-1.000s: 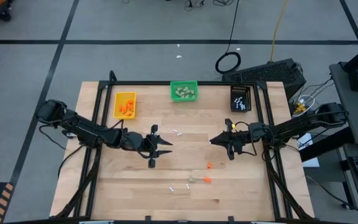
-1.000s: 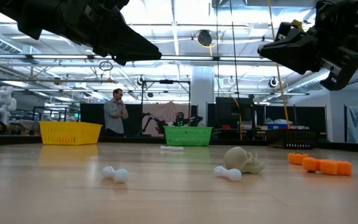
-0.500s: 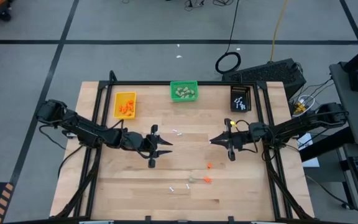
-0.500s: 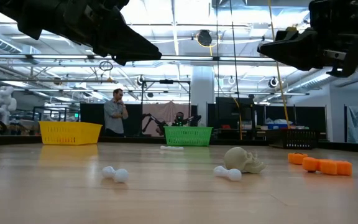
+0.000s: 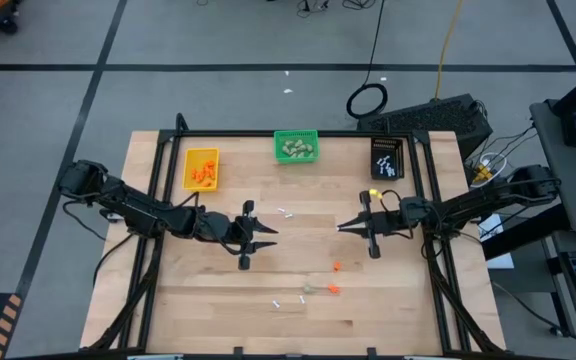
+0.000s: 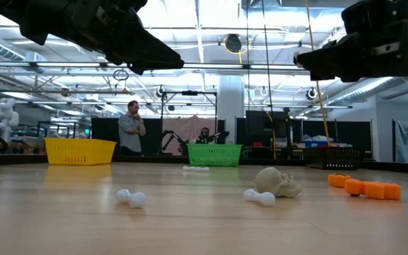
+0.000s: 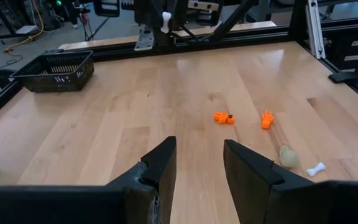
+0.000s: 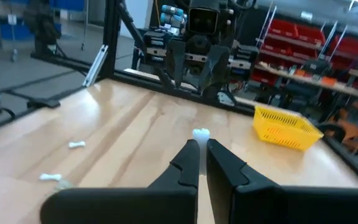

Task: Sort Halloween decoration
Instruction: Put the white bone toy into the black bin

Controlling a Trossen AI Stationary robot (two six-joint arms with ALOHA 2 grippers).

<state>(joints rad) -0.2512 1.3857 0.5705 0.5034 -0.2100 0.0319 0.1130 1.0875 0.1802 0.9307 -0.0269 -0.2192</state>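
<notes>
Pinching white stick in right claw tips.

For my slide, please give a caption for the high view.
Both arms hover over the wooden table; loose decoration pieces lie near its front, three bins line the far edge.

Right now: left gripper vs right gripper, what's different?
Left gripper has its fingers apart and holds nothing; right gripper is shut on a small white bone at its fingertips. In the high view the left points toward the table's right side, the right points back at it. Both hang above the table near its middle.
</notes>
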